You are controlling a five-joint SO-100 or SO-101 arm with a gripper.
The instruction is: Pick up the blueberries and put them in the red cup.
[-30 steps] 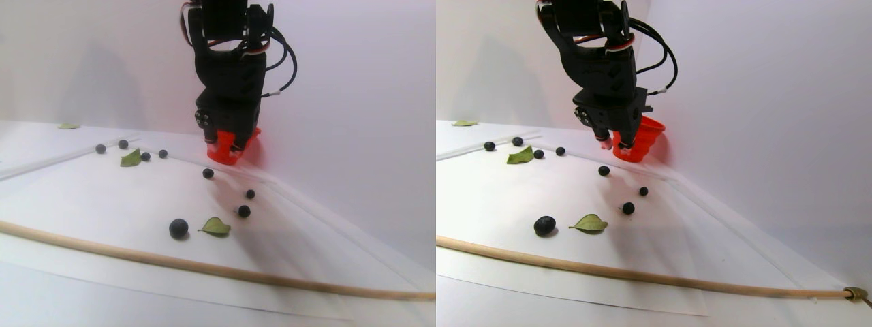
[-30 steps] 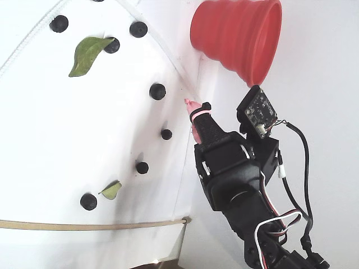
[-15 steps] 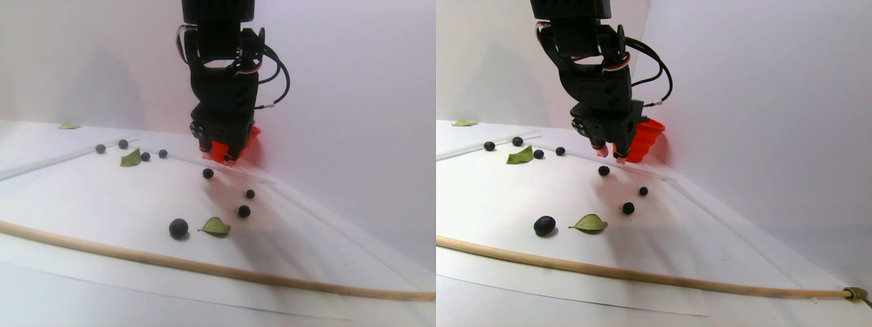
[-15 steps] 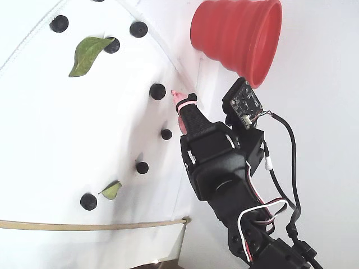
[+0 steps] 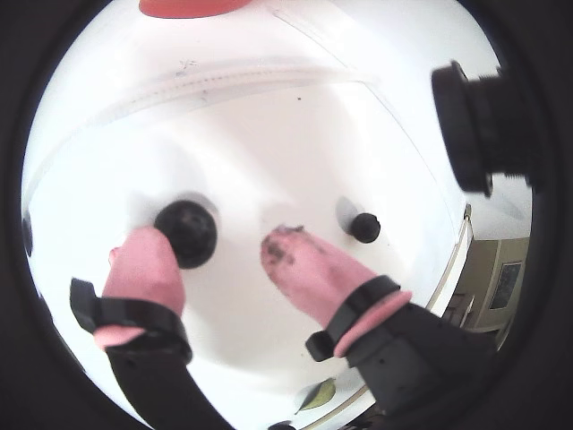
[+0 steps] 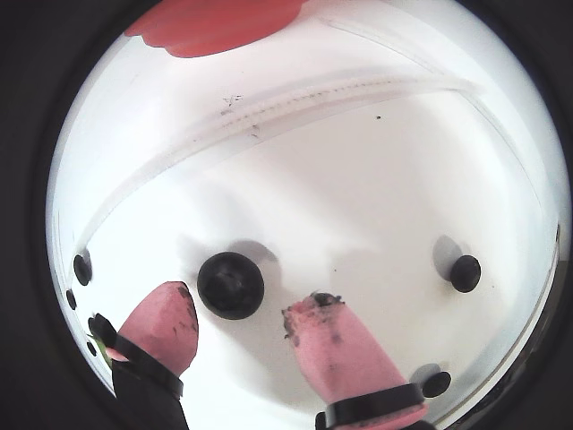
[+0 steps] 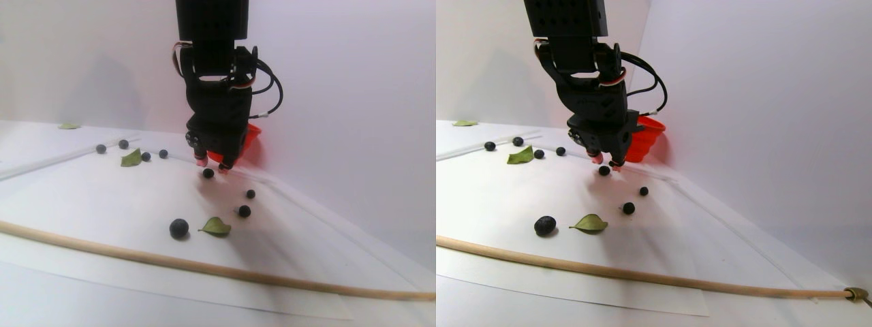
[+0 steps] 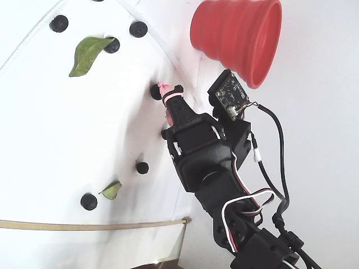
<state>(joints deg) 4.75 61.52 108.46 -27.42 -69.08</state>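
White sheet below; I see my gripper spread open, one of the blueberries lying between its pink fingertips, unclamped.

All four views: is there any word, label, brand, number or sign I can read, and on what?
None can be read.
Small black circuit board on the black gripper: tiny components, no legible print.
Bright red ribbed cup: plain.
White paper sheet: only small marks, no text.
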